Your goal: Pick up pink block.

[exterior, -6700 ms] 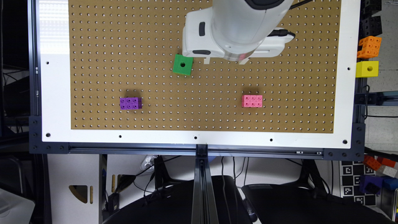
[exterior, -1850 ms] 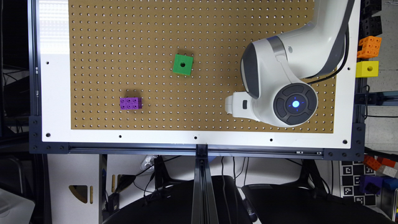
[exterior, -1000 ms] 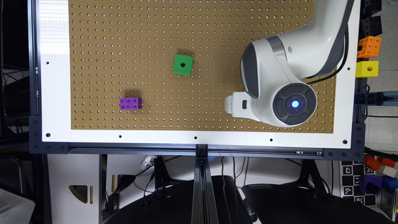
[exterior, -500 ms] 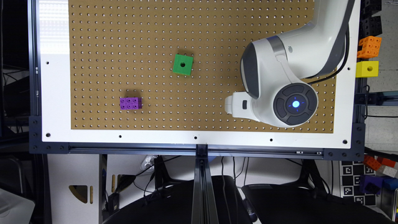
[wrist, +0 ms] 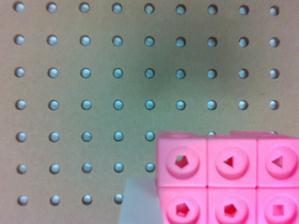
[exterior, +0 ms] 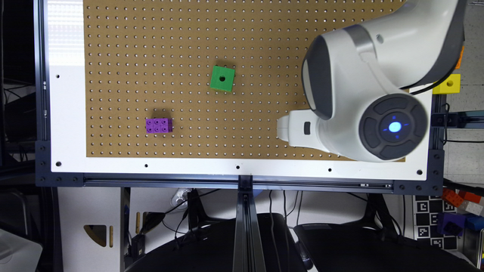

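Close: pink block (wrist: 229,179) large above pegboard (wrist: 93,93).

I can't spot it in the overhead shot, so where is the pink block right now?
The pink block shows close up in the wrist view, held in the gripper above the pegboard. In the exterior view the arm covers that spot, toward the exterior view's right.

White glossy arm (exterior: 378,68) with grey joint bands; dark grey round cap (exterior: 393,127) with glowing blue centre light; small dark slot on white wrist block (exterior: 298,128).
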